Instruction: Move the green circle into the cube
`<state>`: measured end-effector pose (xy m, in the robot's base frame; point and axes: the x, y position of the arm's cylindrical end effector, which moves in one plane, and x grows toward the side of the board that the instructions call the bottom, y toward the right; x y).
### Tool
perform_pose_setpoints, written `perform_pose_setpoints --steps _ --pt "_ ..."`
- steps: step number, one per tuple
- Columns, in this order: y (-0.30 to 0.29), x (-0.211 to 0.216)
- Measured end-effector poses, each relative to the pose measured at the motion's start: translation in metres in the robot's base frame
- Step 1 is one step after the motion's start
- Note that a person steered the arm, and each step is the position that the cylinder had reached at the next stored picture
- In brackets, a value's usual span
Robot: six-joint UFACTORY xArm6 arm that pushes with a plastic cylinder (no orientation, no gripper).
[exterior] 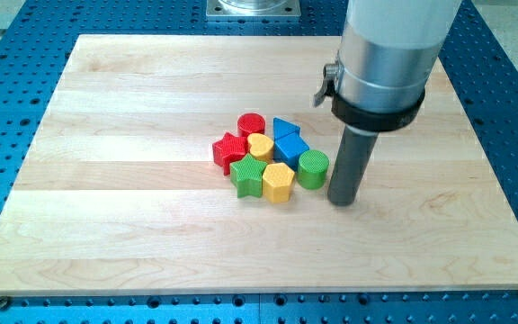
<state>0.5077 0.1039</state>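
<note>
Wooden board [133,225] on blue perforated table [502,108]; my tip [343,200] beside green circle [313,168].

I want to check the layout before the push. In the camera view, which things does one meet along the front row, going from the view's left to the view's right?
Green star → yellow hexagon → green circle → my tip. The tip stands just to the view's right of the green circle.

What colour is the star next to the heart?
Red star, left of the yellow heart, in the camera view.
</note>
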Motion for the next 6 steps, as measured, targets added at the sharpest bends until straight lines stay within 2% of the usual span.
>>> perform_pose_setpoints --steps 2,6 --pt "-0.027 -0.015" --pt "0.046 -0.015"
